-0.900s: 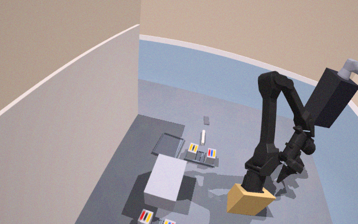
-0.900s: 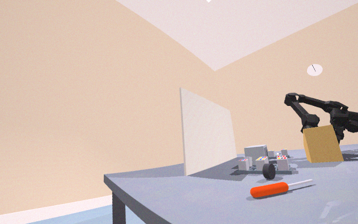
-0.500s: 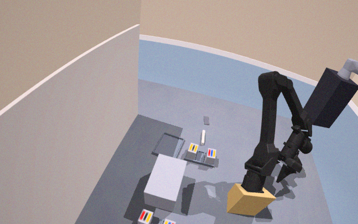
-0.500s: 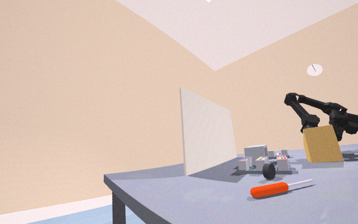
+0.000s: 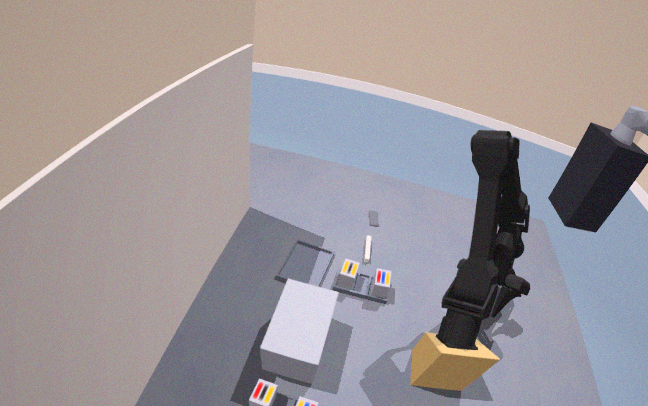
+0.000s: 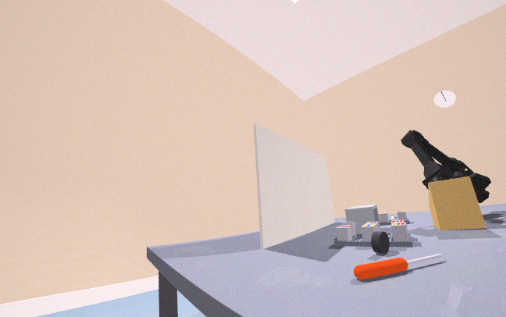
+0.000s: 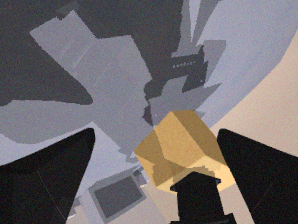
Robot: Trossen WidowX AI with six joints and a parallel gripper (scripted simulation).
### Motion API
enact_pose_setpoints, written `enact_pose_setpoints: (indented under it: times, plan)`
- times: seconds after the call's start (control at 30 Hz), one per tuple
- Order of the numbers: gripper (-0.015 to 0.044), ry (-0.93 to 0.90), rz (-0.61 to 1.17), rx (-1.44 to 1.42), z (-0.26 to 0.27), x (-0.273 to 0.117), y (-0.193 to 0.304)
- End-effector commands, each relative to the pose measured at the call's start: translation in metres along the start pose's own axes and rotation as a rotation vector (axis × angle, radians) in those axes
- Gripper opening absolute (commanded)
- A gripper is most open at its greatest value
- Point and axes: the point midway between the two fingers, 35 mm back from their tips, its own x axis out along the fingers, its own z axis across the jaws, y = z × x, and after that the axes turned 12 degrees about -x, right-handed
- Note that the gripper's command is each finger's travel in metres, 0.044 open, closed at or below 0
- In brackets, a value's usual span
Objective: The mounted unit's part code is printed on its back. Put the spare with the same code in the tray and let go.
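My gripper (image 7: 158,135) is open and empty, near the arm's yellow base block and away from the spares. The tray (image 5: 281,278), a shallow dark-rimmed rectangle, lies behind a pale grey box (image 5: 300,320) (image 6: 362,215) (image 7: 98,205) with a dark recess in one side. No mounted unit or printed back can be made out. Behind the box a rack (image 5: 360,295) holds a yellow-black-yellow striped spare (image 5: 348,275) and a red-blue-yellow one (image 5: 382,281). Nearer the exterior camera, another rack (image 6: 341,243) holds several striped spares, one red-black-yellow (image 5: 263,392). Their full codes are hard to read.
A tall pale panel (image 5: 165,200) (image 6: 293,187) stands along one side. The yellow base block (image 5: 450,365) (image 6: 457,203) (image 7: 175,135) carries the arm. An orange-handled screwdriver (image 6: 380,268) and a black disc (image 6: 379,242) lie near the front rack. A dark box (image 5: 597,180) hangs at right.
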Motion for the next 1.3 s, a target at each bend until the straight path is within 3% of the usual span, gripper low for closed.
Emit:
enact_pose_setpoints:
  times: [0.0,0.47,0.97,1.27]
  plan:
    - [0.0440,0.054,-0.035,-0.177,0.028,-0.006,-0.005]
    - [0.0440,0.181,-0.175,-0.910,0.156,-0.015,0.041]
    - [0.0440,0.115,-0.374,-1.466,0.261,-0.026,0.173]
    - [0.0440,0.304,-0.372,-1.719,0.276,0.004,0.257]
